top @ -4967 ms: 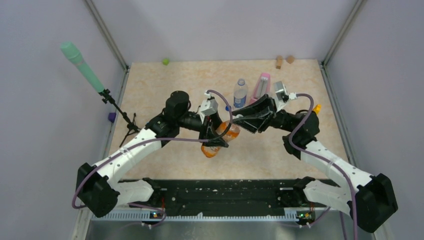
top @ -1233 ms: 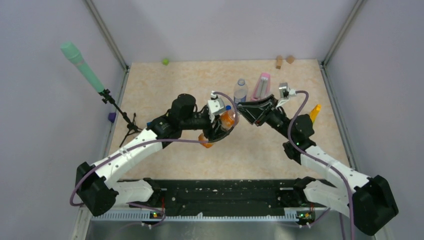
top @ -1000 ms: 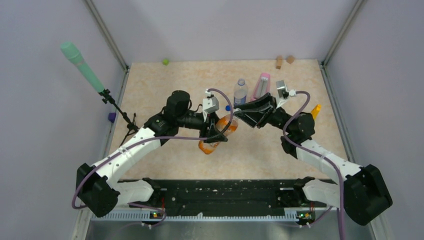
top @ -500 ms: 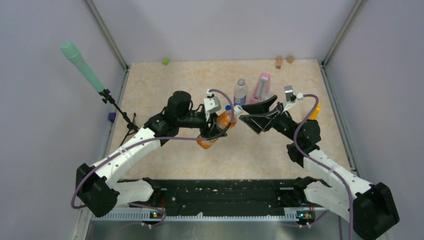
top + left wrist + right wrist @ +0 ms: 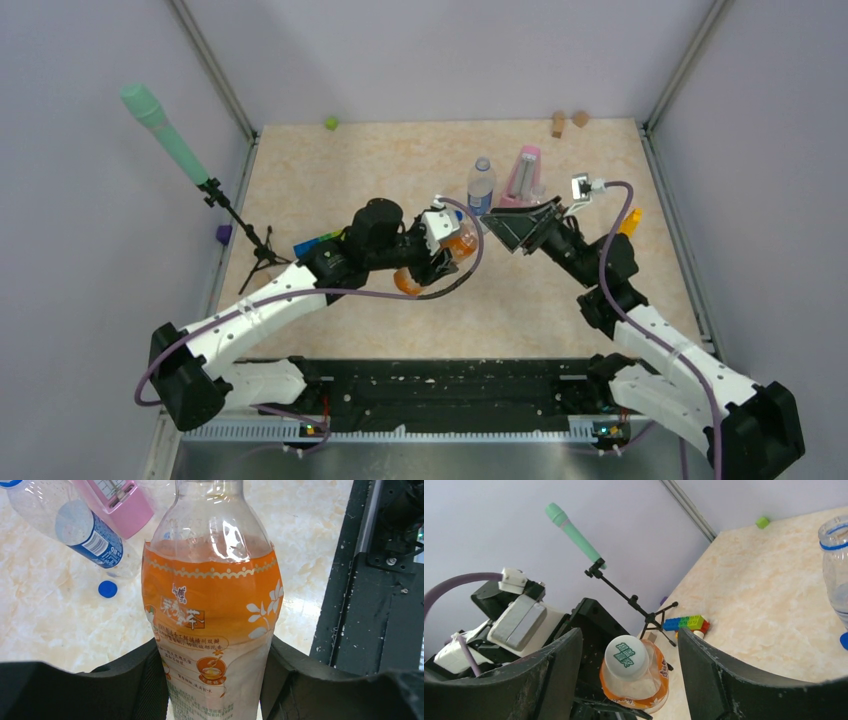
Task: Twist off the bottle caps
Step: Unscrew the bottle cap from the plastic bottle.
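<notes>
1. Top external view: vs 0.5 s ago my left gripper [image 5: 432, 262] is still holding the orange bottle [image 5: 458, 242] near centre, neck toward my right gripper [image 5: 497, 226]. Looks like I'm lining up for another twist, unscrewing already begun.
2. Right wrist cam only is showing the white cap [image 5: 626, 656]: on the neck, lower centre, sitting between my spread fingers [image 5: 549, 680], neither touching it.
3. Left wrist cam only is showing my grip: pads [image 5: 135, 685] pinching the bottle's lower body. It's also showing a blue cap [image 5: 107, 588] lying loose on the tabletop [image 5: 50, 615], left of frame, near the blue-label bottle [image 5: 82, 527], so 1 cap is prob. done.
</notes>
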